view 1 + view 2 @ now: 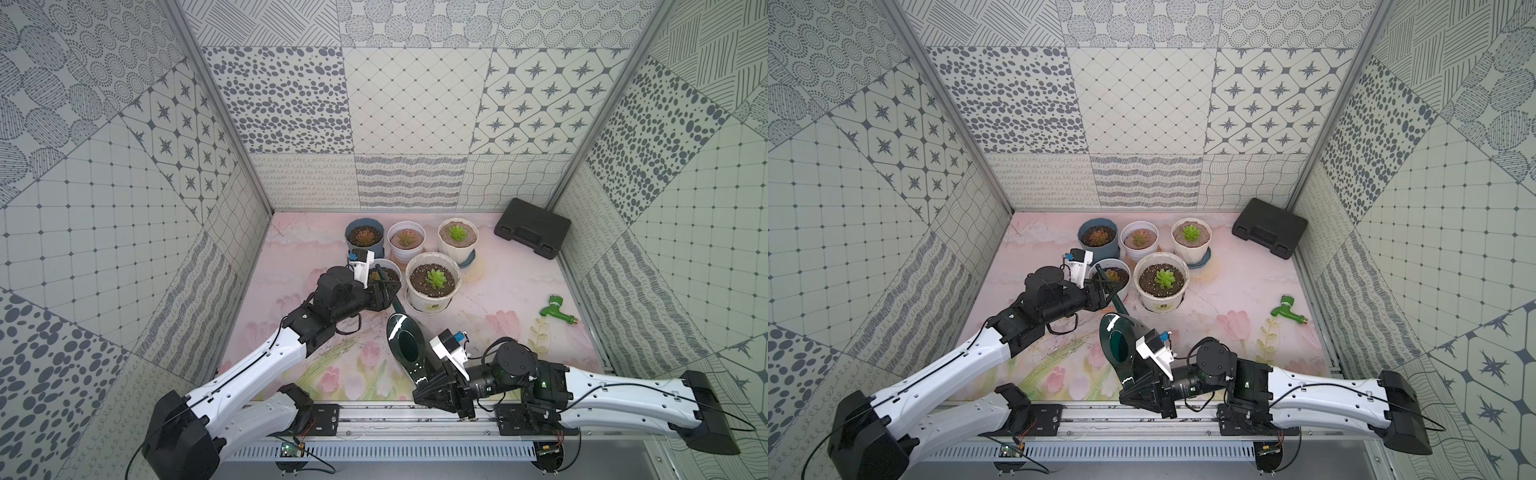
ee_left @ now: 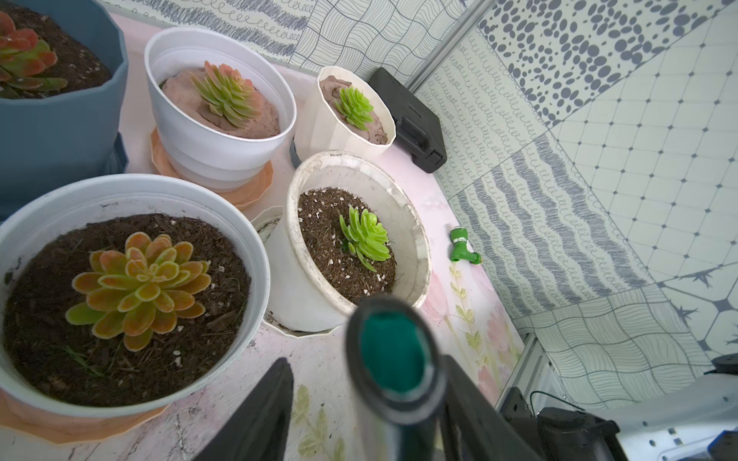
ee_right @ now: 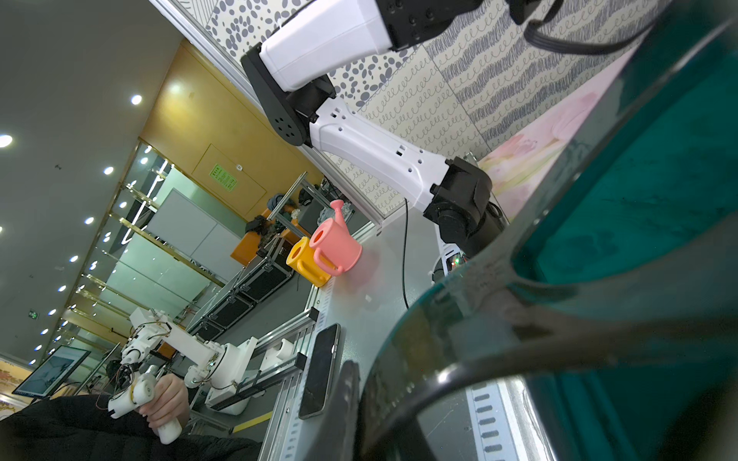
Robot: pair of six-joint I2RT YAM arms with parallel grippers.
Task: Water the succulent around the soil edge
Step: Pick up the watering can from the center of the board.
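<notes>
Fingers (image 2: 255,411) of your left gripper (image 1: 384,289) loosely straddle the spout (image 2: 393,355) of the watering can (image 1: 405,343), just beside the orange succulent (image 2: 139,275) in its pot (image 2: 257,255). Your right gripper (image 1: 424,388) clamps the can.

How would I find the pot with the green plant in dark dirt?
Find the five pots at the back of the pink table. Two stand in front; take the bigger, scuffed white pot. Only it has a bright green plant in dark soil.

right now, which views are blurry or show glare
left wrist view: the spout of the glossy dark green watering can is out of focus near the lens; right wrist view: its body smears across the frame; both top views: white glare streaks on the can
</notes>
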